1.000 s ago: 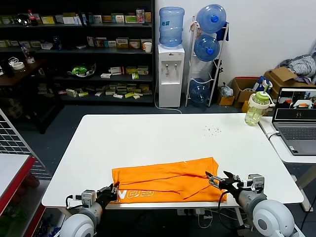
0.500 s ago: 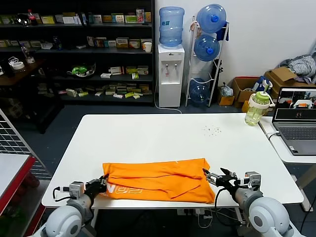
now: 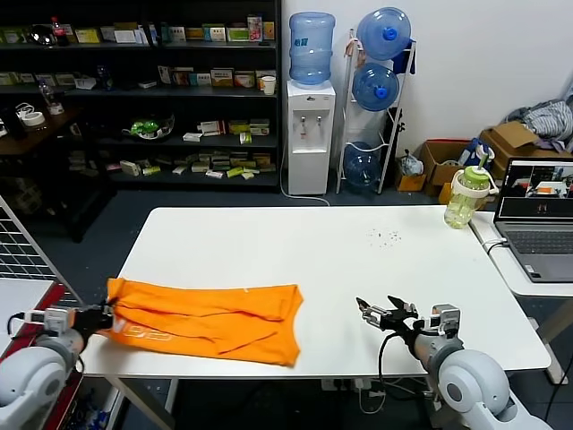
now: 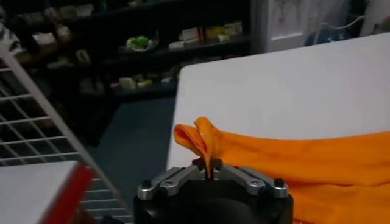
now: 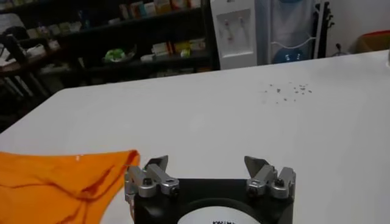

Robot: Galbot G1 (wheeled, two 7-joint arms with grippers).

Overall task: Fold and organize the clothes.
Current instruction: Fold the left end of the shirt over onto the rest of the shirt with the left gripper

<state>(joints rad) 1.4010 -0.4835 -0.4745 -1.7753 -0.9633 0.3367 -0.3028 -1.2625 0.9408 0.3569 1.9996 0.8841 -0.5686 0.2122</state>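
The orange T-shirt point(image 3: 210, 320) lies folded into a long band on the white table point(image 3: 295, 251), near its front left corner, with white lettering showing at its left end. My left gripper point(image 3: 100, 317) is shut on the shirt's left edge at the table's left rim; in the left wrist view the orange T-shirt point(image 4: 286, 164) bunches up between the closed jaws of the left gripper point(image 4: 209, 165). My right gripper point(image 3: 376, 313) stands open over bare table to the right of the shirt, holding nothing. The right wrist view shows the right gripper point(image 5: 207, 164) with the orange T-shirt point(image 5: 58, 179) off to one side.
A laptop point(image 3: 537, 219) and a green-lidded bottle point(image 3: 467, 197) stand at the right. A red-edged wire rack point(image 3: 22, 269) is close by the left arm. Shelves, a water dispenser point(image 3: 309, 134) and boxes stand behind the table.
The left gripper has dragged the shirt leftward along the table's front to the left corner. The right gripper stayed open and now stands apart from the shirt, having drawn slightly left.
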